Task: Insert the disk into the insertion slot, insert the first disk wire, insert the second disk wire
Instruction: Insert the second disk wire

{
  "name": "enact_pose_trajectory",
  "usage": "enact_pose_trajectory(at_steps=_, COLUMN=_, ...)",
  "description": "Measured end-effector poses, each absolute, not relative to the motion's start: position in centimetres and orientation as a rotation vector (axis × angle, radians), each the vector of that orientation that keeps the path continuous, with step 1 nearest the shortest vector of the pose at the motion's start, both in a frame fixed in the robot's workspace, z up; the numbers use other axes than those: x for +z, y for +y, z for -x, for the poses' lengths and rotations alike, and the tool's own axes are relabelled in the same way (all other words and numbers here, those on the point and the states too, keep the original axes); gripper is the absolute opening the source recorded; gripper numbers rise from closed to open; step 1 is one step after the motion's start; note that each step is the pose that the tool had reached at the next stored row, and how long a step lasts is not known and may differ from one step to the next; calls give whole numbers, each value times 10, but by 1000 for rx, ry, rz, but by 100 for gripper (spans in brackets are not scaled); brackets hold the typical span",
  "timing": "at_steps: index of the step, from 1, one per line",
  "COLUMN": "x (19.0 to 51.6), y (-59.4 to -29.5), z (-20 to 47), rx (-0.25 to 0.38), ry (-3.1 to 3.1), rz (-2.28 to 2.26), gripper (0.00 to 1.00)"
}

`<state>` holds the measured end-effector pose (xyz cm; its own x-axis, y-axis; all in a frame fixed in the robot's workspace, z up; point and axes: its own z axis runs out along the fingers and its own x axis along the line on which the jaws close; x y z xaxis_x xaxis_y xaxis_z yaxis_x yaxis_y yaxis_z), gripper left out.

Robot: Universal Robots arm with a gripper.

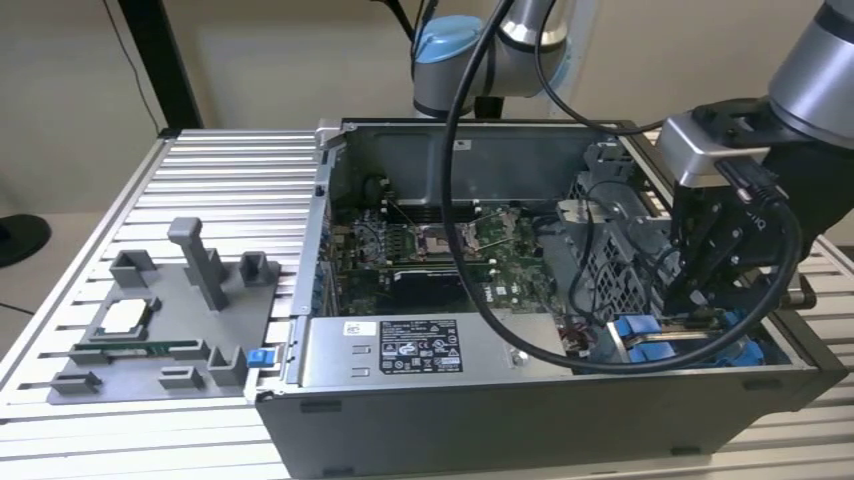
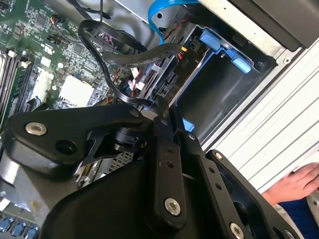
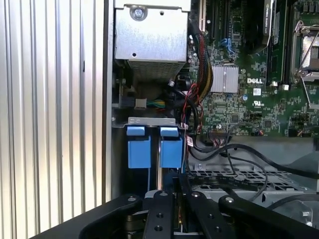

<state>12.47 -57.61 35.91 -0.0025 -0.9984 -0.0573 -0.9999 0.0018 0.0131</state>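
Note:
My gripper (image 1: 697, 300) reaches down into the drive bay at the exterior view's right end of the open computer case (image 1: 534, 420). In both wrist views its fingers (image 2: 162, 112) stand close together, pinched on a thin black wire (image 2: 117, 89) that loops up from the tip. Just beyond the tip the disk (image 2: 172, 74) sits in the insertion slot (image 2: 219, 94), edged by blue plastic. A black connector (image 2: 183, 54) with a flat black cable sits at the disk's end. Two blue tabs (image 3: 139, 152) of the slot show ahead of the fingers (image 3: 167, 209).
The motherboard (image 1: 427, 245) fills the case's middle and the silver labelled power-supply box (image 1: 414, 350) lies along its front. A blue cable (image 2: 159, 15) curls above the bay. A grey fixture tray (image 1: 147, 330) lies on the slatted table. A person's hand (image 2: 299, 181) rests beside the case.

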Motion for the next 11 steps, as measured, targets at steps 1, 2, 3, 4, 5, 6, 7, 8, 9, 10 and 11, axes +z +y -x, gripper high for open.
enact_pose_trajectory(at_steps=1, x=359, y=-576, z=-125, rx=75, ry=2200, rz=2195, gripper=0)
enact_pose_trajectory(at_steps=2, x=358, y=-576, z=-125, rx=71, ry=2198, rz=2194, gripper=0)
enact_pose_trajectory(at_steps=3, x=358, y=-576, z=-125, rx=66, ry=2196, rz=2192, gripper=0)
enact_pose_trajectory(at_steps=4, x=357, y=-576, z=-125, rx=61, ry=2193, rz=2190, gripper=0)
enact_pose_trajectory(at_steps=5, x=357, y=-576, z=-125, rx=56, ry=2191, rz=2187, gripper=0)
enact_pose_trajectory(at_steps=6, x=356, y=-576, z=-125, rx=50, ry=2188, rz=2185, gripper=0)
enact_pose_trajectory(at_steps=7, x=355, y=-576, z=-125, rx=46, ry=2185, rz=2182, gripper=0)
enact_pose_trajectory(at_steps=8, x=355, y=-576, z=-125, rx=41, ry=2182, rz=2180, gripper=0)
enact_pose_trajectory(at_steps=9, x=355, y=-576, z=-125, rx=37, ry=2179, rz=2177, gripper=0)
enact_pose_trajectory(at_steps=10, x=354, y=-576, z=-125, rx=33, ry=2176, rz=2174, gripper=0)
enact_pose_trajectory(at_steps=11, x=354, y=-576, z=-125, rx=29, ry=2174, rz=2172, gripper=0)
